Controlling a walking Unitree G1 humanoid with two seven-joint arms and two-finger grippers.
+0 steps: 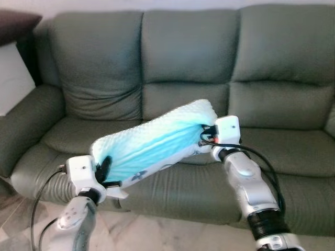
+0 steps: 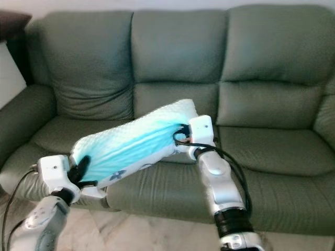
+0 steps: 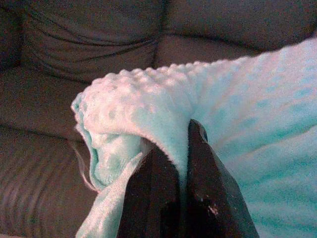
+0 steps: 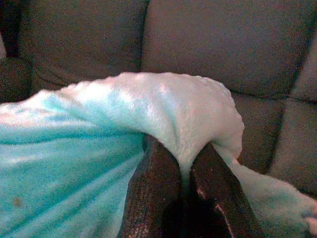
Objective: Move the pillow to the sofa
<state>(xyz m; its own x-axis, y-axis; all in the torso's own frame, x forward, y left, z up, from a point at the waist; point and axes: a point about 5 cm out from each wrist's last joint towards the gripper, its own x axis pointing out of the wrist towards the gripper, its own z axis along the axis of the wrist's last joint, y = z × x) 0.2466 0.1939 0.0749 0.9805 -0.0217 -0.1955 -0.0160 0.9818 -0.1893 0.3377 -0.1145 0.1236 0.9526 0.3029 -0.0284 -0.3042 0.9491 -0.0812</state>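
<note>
1. Left end effector (image 1: 106, 168), nearest the lens, pinched shut on the low end of the pillow (image 1: 154, 140).
2. Right end effector (image 1: 207, 133) clamped on the high end, closer to the sofa (image 1: 183, 68) backrest.
3. Pillow held aloft in front of the sofa; long axis slanting across, rising rightward.
4. Probably forward and down onto the seat next.
</note>
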